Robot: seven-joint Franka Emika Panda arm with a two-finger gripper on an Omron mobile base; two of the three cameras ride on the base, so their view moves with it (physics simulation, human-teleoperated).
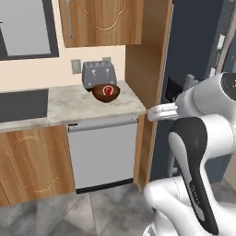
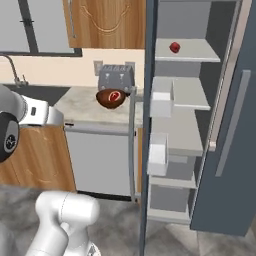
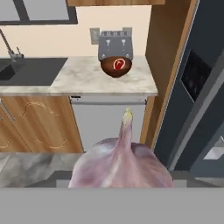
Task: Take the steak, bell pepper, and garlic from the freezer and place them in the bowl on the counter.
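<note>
- While the pale pinkish-white garlic bulb (image 3: 122, 164) with its pointed tip sits pinched in the pincer right before the hand camera, it hides the finger tips, so how firmly it is held cannot be judged; a rounded bulb could roll out on the way.
- Across the gap, the round dark brown wooden-looking bowl (image 3: 116, 67) stands on the light beige marbled table (image 3: 83, 78), just in front of a grey toaster (image 3: 114, 43), with the flat red steak (image 3: 119, 64) already in it. A release too early would land the bulb on the stone or the floor.
- Coming in low, the hand might strike the table edge or push the bowl against the toaster.
- Still left on an upper white shelf of the open dark blue-grey freezer (image 2: 227, 165) is the small rounded red bell pepper (image 2: 174, 47).
</note>
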